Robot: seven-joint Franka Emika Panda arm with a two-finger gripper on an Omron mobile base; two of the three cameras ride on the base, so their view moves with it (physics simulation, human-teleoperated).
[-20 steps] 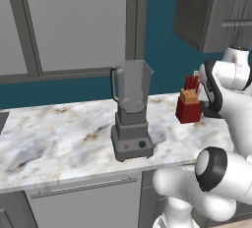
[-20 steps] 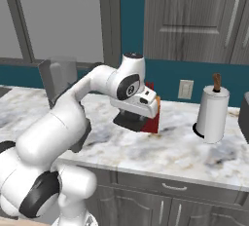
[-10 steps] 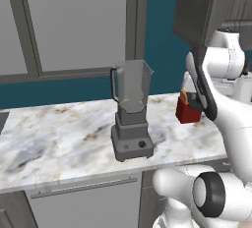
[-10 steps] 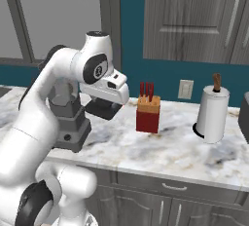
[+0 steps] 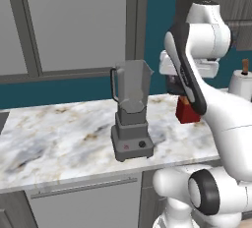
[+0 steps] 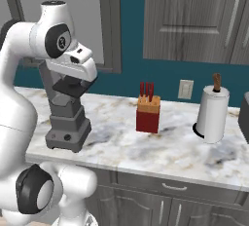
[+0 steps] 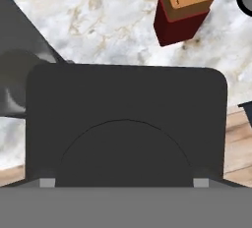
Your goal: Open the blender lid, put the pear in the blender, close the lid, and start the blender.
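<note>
On the marbled white surface (image 5: 59,138), the tall grey blender with its translucent tapered jar (image 5: 130,119) stands at the middle of the left base view, its rim bare. Just right of the jar and level with its top, the pincer (image 7: 123,182) has its jaws spread wide across the flat black square blender lid (image 7: 126,104), apparently holding it, with the red knife block (image 6: 148,110) further right. So the lid looks to be off; whether the pear is already inside I cannot tell, and closing and starting remain.
</note>
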